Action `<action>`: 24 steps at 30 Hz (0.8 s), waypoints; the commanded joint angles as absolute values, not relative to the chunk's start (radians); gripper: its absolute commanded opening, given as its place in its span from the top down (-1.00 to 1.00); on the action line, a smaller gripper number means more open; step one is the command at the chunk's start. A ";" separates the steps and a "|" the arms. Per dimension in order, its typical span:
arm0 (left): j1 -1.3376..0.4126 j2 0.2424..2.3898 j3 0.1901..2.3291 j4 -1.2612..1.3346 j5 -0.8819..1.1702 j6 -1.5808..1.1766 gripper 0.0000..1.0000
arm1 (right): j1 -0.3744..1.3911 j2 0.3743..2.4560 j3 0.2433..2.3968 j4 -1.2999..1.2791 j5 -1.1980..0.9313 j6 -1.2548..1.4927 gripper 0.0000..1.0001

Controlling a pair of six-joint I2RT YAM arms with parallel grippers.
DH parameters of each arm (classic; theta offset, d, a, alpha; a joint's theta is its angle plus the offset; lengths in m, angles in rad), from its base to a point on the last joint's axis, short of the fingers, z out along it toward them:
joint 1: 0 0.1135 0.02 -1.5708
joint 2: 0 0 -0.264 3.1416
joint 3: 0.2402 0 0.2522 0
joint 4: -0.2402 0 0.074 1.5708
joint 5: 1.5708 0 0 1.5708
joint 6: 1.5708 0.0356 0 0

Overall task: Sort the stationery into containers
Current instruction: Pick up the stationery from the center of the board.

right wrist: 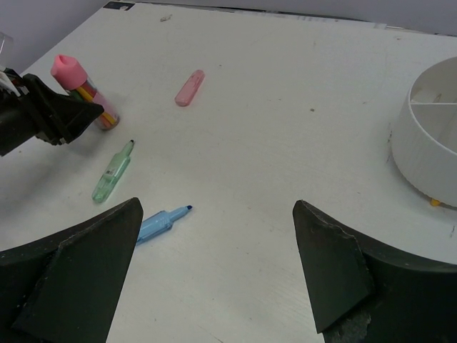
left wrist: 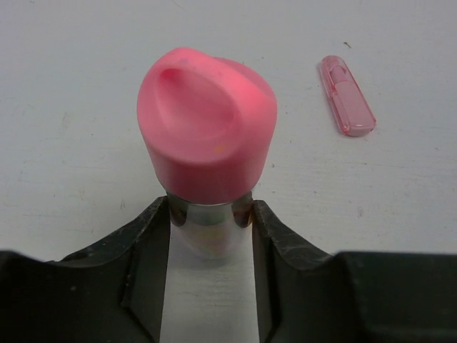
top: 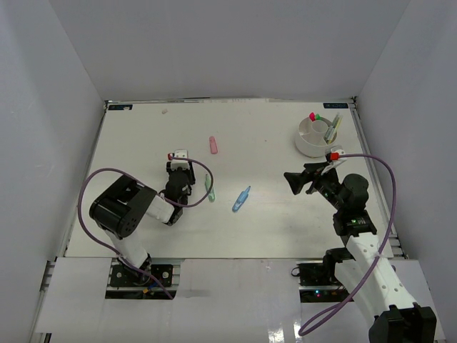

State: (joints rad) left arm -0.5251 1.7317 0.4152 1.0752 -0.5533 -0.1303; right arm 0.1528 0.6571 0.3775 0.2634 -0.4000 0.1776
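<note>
A clear tube of coloured pencils with a pink cap stands upright on the table [top: 271, 164], left of centre [top: 177, 154]. My left gripper [left wrist: 211, 214] is down around it, both fingers pressed against its shiny body just under the cap. The right wrist view shows the same tube [right wrist: 71, 75] beside the dark left gripper [right wrist: 50, 114]. My right gripper [top: 294, 182] hangs open above the table, nothing between its jaws [right wrist: 216, 202]. The white divided tub [top: 308, 146] stands at the back right, with several pens and highlighters [top: 330, 127] in it.
A pink eraser [top: 213, 145] lies beyond the tube of pencils. A green pen [top: 209, 189] and a blue pen [top: 241, 199] lie mid-table, between the two arms. The tub's wall [right wrist: 421, 143] is at the right wrist view's right edge.
</note>
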 commanded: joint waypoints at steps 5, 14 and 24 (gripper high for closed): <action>-0.517 1.669 0.374 1.190 -0.506 -0.095 0.40 | 0.160 0.664 0.385 0.307 -0.454 0.156 -0.86; -0.518 1.393 0.353 1.013 -0.058 -0.006 0.53 | 0.169 0.727 0.492 0.232 -0.618 0.140 -0.99; -0.600 1.264 0.609 0.444 0.334 0.061 0.50 | 0.351 0.890 0.786 0.032 -0.554 0.023 -0.88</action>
